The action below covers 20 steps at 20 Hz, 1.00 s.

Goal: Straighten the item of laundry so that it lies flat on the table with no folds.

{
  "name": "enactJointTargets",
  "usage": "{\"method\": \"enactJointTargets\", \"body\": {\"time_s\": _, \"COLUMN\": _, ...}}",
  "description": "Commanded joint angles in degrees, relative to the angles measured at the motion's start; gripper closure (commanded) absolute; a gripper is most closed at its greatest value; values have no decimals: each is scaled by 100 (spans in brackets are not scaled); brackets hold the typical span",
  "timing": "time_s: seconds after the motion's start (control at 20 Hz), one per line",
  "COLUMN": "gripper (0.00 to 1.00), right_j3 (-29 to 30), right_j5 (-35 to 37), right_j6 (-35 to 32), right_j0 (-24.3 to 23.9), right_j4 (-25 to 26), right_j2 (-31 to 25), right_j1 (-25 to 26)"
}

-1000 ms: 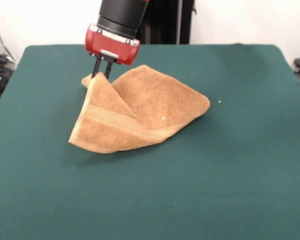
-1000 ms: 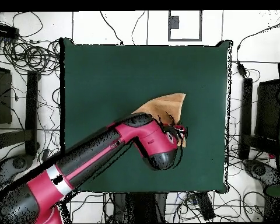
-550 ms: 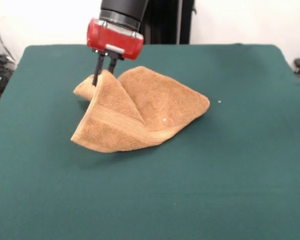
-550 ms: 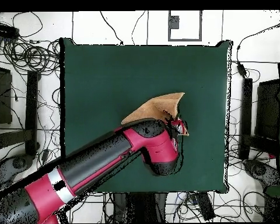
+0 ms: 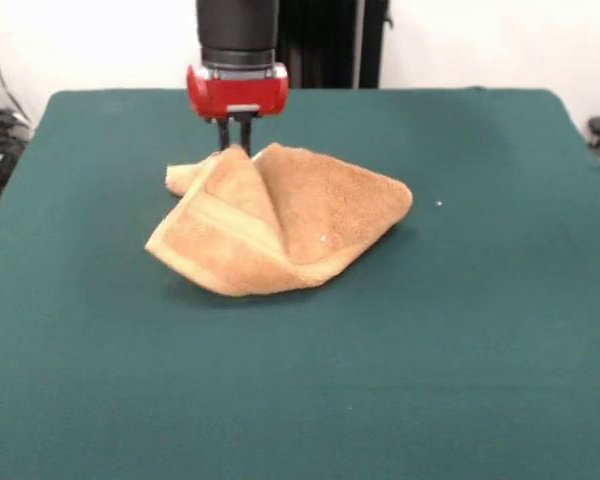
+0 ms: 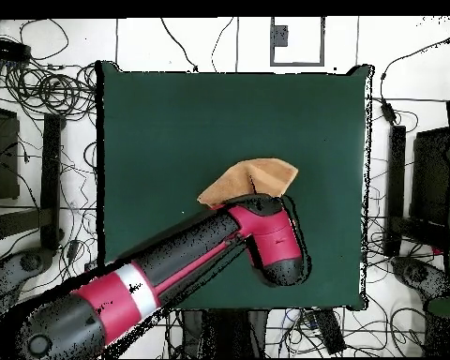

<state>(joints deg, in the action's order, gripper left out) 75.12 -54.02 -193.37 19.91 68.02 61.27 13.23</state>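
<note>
End effector point(image 5: 235, 139) now further right w/ pinched towel point(image 5: 280, 220) peak, fold more upright.

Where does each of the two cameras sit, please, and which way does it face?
Front view: across the dark green cloth table, facing the robot; shows the crumpled orange-tan terry towel, the red tool and black wrist.
Overhead view: above, looking straight down; shows the whole red and black arm covering part of the towel.
Shared: table, towel, arm; the views are turned half round.

Orange-tan towel point(image 5: 280, 225) lies folded, peaked, mid-table point(image 5: 460, 360).
</note>
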Motion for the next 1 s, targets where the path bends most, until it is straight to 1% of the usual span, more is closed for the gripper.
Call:
{"method": "enactJointTargets", "body": {"time_s": 0.05, "gripper": 100, "right_j3": -687, "right_j5": -1657, "right_j6": -5263, "right_j0": -163, "right_j4": 1211, "right_j2": -2175, "right_j1": -160}}
{"method": "enactJointTargets", "body": {"time_s": 0.1, "gripper": 100, "right_j3": -643, "right_j5": -1702, "right_j6": -5559, "right_j0": -139, "right_j4": 1285, "right_j2": -2228, "right_j1": -195}}
{"method": "enactJointTargets", "body": {"time_s": 0.2, "gripper": 100, "right_j3": -540, "right_j5": -2011, "right_j6": -6425, "right_j0": -62, "right_j4": 1533, "right_j2": -2333, "right_j1": -267}}
{"method": "enactJointTargets", "body": {"time_s": 0.35, "gripper": 100, "right_j3": -409, "right_j5": -2289, "right_j6": -7128, "right_j0": 49, "right_j4": 1762, "right_j2": -2419, "right_j1": -330}}
{"method": "enactJointTargets", "body": {"time_s": 0.4, "gripper": 100, "right_j3": -367, "right_j5": -2320, "right_j6": -7223, "right_j0": 78, "right_j4": 1799, "right_j2": -2440, "right_j1": -355}}
{"method": "enactJointTargets", "body": {"time_s": 0.45, "gripper": 100, "right_j3": -292, "right_j5": -2503, "right_j6": -7566, "right_j0": 130, "right_j4": 1899, "right_j2": -2490, "right_j1": -407}}
{"method": "enactJointTargets", "body": {"time_s": 0.6, "gripper": 100, "right_j3": 25, "right_j5": -2838, "right_j6": -7719, "right_j0": 222, "right_j4": 1848, "right_j2": -2412, "right_j1": -336}}
{"method": "enactJointTargets", "body": {"time_s": 0.7, "gripper": 100, "right_j3": 291, "right_j5": -3089, "right_j6": -7785, "right_j0": 312, "right_j4": 1717, "right_j2": -2322, "right_j1": -258}}
{"method": "enactJointTargets", "body": {"time_s": 1.0, "gripper": 100, "right_j3": 1165, "right_j5": -3405, "right_j6": -7922, "right_j0": 522, "right_j4": 1511, "right_j2": -2353, "right_j1": -216}}
